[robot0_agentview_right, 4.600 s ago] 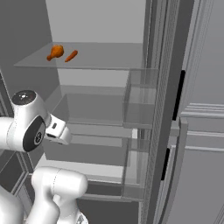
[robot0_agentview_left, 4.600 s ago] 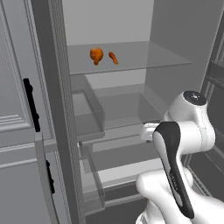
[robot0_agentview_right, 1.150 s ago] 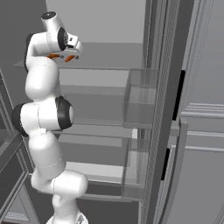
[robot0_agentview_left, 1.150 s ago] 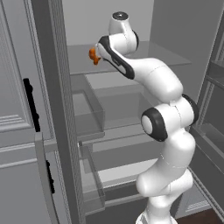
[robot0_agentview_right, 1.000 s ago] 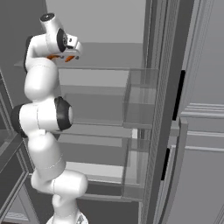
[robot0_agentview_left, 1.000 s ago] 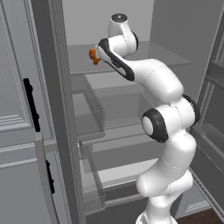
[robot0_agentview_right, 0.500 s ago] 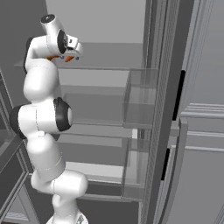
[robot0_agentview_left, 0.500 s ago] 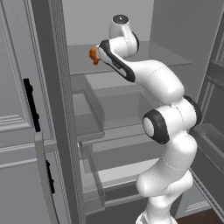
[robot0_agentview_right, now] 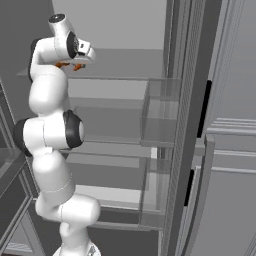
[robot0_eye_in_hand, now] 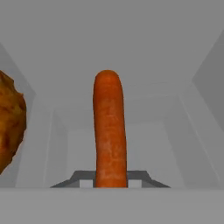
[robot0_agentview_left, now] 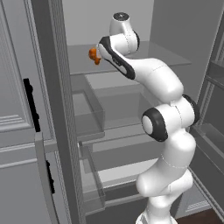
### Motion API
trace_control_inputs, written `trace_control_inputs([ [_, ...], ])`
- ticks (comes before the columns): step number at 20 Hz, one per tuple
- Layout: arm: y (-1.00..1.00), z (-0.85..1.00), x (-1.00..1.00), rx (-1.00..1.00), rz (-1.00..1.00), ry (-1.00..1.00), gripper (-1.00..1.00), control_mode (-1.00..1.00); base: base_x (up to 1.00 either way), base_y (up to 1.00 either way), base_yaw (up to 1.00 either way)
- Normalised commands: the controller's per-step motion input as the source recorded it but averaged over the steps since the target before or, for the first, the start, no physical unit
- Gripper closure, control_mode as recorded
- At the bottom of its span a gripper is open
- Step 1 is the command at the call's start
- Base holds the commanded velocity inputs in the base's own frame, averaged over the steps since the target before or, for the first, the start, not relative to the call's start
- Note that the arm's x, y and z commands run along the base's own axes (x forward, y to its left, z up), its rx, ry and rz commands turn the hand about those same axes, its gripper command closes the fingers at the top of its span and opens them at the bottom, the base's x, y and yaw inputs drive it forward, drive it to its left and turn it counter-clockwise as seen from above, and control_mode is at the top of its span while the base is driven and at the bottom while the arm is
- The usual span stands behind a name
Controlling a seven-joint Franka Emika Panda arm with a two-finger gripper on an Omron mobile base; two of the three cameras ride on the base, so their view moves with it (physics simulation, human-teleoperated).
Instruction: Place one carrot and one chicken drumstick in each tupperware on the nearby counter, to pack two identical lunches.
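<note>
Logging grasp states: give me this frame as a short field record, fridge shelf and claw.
location: open fridge, arm reaching to the top glass shelf
claw: shut on carrot
carrot: runs straight out from the claw in the hand view
chicken drumstick: beside the carrot, at the left edge of the hand view; not gripped
tupperware: not in these views

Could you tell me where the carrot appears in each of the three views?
Left base view: carrot, upper left, beside the wrist, mostly hidden.
Right base view: upper left, under the hand.
Hand view: centre, running upward from the gripper.
Shared landmark: the glass shelf it lies on.
</note>
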Motion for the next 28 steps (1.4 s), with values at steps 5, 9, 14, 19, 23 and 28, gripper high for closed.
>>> trace_control_inputs([
  [5, -0.02, -0.09, -0.59, 0.00, 0.00, -0.03, 1.00, -1.00, 0.00, 0.00, 0.00],
  [9, -0.24, -0.05, -1.00, 0.03, -0.01, -0.15, 1.00, -1.00, 0.00, 0.00, 0.00],
  [14, -0.25, -0.26, -1.00, 0.03, 0.00, -0.07, 1.00, -1.00, 0.00, 0.00, 0.00],
  [19, -0.23, -0.16, -1.00, 0.00, 0.00, 0.02, 1.00, -1.00, 0.00, 0.00, 0.00],
  [23, -0.21, -0.40, -1.00, 0.00, 0.00, 0.13, 1.00, -1.00, 0.00, 0.00, 0.00],
  [28, -0.12, -0.77, -0.85, 0.00, 0.00, 0.18, 1.00, -1.00, 0.00, 0.00, 0.00],
])
